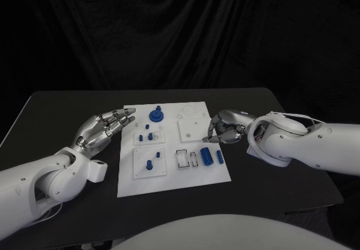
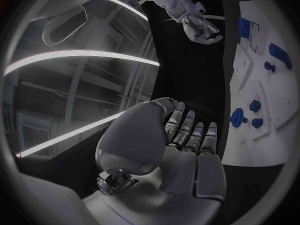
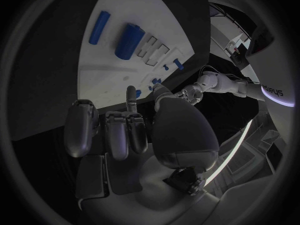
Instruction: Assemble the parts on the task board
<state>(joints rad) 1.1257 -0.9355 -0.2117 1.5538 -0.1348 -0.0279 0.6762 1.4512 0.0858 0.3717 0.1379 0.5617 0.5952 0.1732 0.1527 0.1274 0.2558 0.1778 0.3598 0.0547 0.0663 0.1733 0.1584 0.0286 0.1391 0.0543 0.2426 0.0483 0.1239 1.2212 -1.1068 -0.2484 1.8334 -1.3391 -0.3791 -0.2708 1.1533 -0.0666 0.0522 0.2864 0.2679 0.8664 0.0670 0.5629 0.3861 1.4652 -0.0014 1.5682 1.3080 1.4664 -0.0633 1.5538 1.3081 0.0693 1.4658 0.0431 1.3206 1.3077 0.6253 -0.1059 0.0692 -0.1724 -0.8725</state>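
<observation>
My left hand [image 1: 105, 129] lies spread and holding nothing just beside the task board [image 1: 172, 179], while my right hand [image 1: 227, 127] is curled at the board's right edge; I cannot tell whether it pinches anything. The blue parts [image 1: 206, 156] lie between both hands. Writing on my white body is cut off, unreadable.

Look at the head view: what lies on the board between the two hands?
In the head view, between the left hand and right hand lies the white task board, with small blue parts standing in a plate there.
</observation>
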